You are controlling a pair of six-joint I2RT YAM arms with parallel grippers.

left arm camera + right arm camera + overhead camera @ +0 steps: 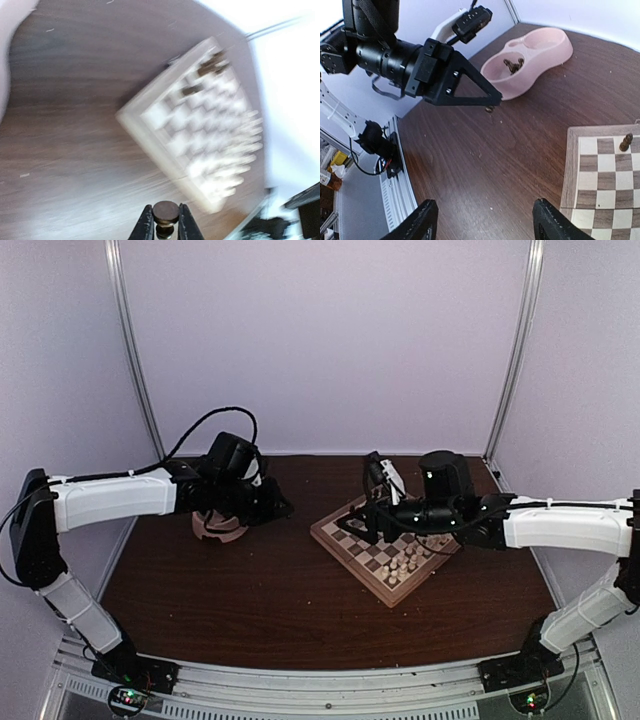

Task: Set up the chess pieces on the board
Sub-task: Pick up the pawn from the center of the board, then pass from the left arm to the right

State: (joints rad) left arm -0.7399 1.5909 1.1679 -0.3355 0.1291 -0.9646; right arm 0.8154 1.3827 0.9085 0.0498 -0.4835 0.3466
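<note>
The left wrist view shows the left hand (pixel 165 222) pinching a dark chess piece (pixel 165 212). The right wrist view shows the right hand (pixel 485 212) wide and empty by the board (pixel 605 180), with dark pieces (pixel 514 64) in the pink bowl (pixel 545 47).

DARK TABLE, PINK BOWL: A dark brown wood-grain table (pixel 260 610) fills the floor of an enclosure with pale lilac walls (pixel 330 340). A pink plastic double bowl (pixel 555 50), two round wells joined in one piece, sits on the table's left half near its far edge. Small pale cream wooden chessmen (pixel 405 565) stand clustered right of the table's centre. A slim silver metal post (pixel 135 350) rises at the table's far-left corner, a matching post (pixel 515 350) at its far-right corner. A ribbed silver metal rail (pixel 330 680) runs along the table's near edge.
</note>
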